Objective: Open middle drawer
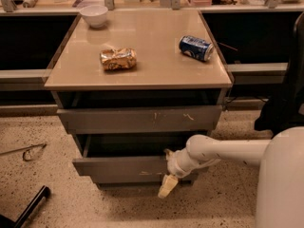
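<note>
Two grey fronts show clearly under the cabinet top [142, 37] — the upper front [140, 119] with white scratches, and below it the middle drawer [118, 166]. You can see the middle drawer standing forward of the cabinet, a dark gap open behind its front and a pale scuff on its lower edge. Your gripper [168, 174] sits at the right end of that front, touching it, at the end of the white arm [223, 151] that reaches in from the right. The gripper is fully open, but you cannot tell whether it has hold of the front. On top lie a white bowl [93, 14], a crumpled snack bag [118, 59] and a blue can [196, 48] on its side — all well apart.
</note>
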Controlling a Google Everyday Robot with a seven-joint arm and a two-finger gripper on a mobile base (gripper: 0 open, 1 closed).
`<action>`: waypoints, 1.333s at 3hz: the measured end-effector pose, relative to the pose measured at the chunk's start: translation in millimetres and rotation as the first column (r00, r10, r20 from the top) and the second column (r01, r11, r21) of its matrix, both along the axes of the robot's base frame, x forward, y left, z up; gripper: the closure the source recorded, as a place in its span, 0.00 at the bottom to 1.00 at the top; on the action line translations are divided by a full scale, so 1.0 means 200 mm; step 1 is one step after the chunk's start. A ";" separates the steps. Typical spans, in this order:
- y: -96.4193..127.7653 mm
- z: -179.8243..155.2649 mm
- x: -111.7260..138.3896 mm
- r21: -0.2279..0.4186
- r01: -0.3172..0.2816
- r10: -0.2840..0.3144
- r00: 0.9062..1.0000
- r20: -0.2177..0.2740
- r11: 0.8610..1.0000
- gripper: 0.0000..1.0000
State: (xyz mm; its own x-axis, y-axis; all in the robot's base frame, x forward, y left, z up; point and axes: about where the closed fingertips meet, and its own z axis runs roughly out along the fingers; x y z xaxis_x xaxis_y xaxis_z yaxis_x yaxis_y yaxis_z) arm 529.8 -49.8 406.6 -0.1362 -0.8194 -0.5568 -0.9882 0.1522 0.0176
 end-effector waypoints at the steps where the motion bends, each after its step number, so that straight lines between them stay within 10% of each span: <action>1: 0.00 0.02 -0.18 -0.007 0.033 -0.033 0.998 -0.048 0.999 0.00; 4: -0.03 0.04 -0.37 -0.072 0.089 -0.095 0.993 -0.075 0.993 0.00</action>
